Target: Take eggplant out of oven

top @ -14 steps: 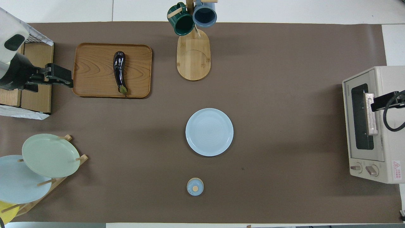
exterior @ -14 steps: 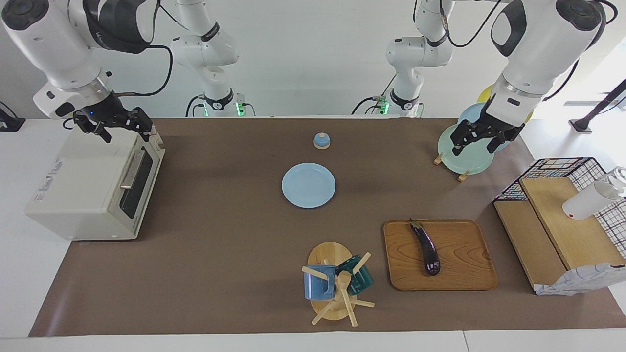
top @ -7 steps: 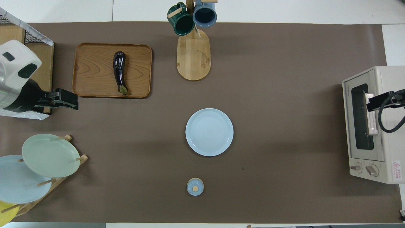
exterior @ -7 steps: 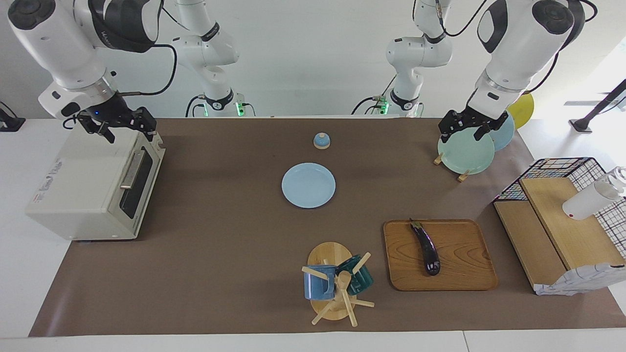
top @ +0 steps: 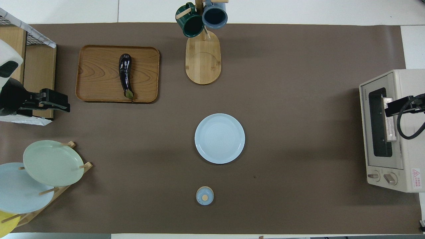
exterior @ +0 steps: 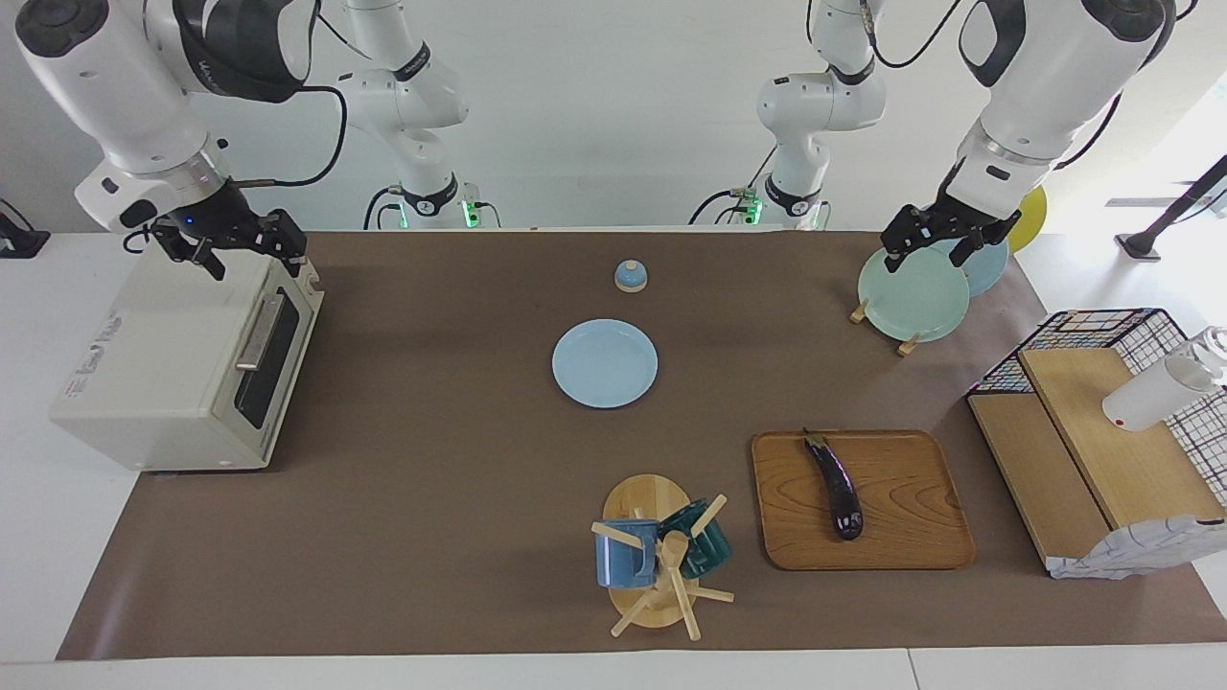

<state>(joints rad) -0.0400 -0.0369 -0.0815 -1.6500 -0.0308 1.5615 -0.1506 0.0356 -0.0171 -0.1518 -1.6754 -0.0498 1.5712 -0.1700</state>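
The eggplant (exterior: 834, 484) (top: 125, 75), slim and dark purple with a green cap, lies on a wooden tray (exterior: 911, 537) (top: 96, 73) toward the left arm's end of the table. The cream oven (exterior: 163, 364) (top: 398, 132) stands at the right arm's end with its dark glass door closed. My right gripper (exterior: 249, 251) (top: 389, 109) hangs open just above the oven's top, by the door's upper edge. My left gripper (exterior: 935, 251) (top: 63, 103) is open and empty, up in the air between the plate rack (exterior: 877, 316) and the tray.
A light blue plate (exterior: 605, 363) lies mid-table, with a small blue knobbed lid (exterior: 630, 276) nearer the robots. A mug tree (exterior: 657, 556) stands beside the tray. The rack holds green, blue and yellow plates. A wire basket with wooden shelves (exterior: 1102, 450) carries a white bottle (exterior: 1155, 393).
My left gripper has shifted a short way level toward the robots, from beside the tray to just short of the rack. The right gripper has barely shifted over the oven.
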